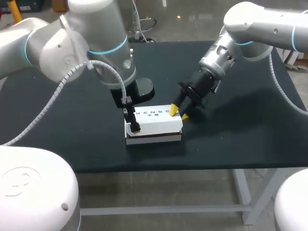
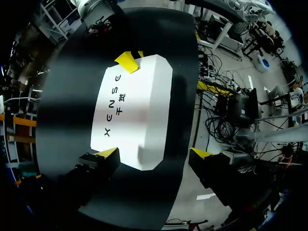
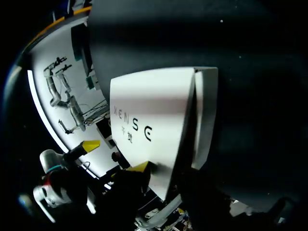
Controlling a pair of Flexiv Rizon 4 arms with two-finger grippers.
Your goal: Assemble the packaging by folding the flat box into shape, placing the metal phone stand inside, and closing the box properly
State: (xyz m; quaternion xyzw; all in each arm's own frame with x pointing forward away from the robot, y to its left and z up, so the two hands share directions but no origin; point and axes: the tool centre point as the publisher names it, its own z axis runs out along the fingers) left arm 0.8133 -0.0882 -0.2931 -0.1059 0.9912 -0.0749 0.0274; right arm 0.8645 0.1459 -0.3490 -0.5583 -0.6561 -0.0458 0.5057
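Matte black tabletop (image 1: 240, 125), rectangular white box (image 1: 156, 121) (smooth cardboard)

Black matte tabletop (image 1: 250, 139), pale metal frame (image 1: 159, 210) beneath

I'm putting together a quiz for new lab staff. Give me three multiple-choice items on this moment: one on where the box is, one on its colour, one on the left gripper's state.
1. Where is the box?
A) on the table, between the left gripper and the right gripper
B) lifted into the air by the right gripper
C) hanging off the table's edge

2. What colour is the box's top?
A) red
B) white
C) brown

3. The left gripper is:
A) shut on the box
B) shut with nothing in it
C) open

Answers:
1 A: the box rests on the black table with a gripper at each end.
2 B: its top is white with dark print.
3 C: the left wrist view shows its fingers wide apart, one tip at the box's corner and the other clear of the box.
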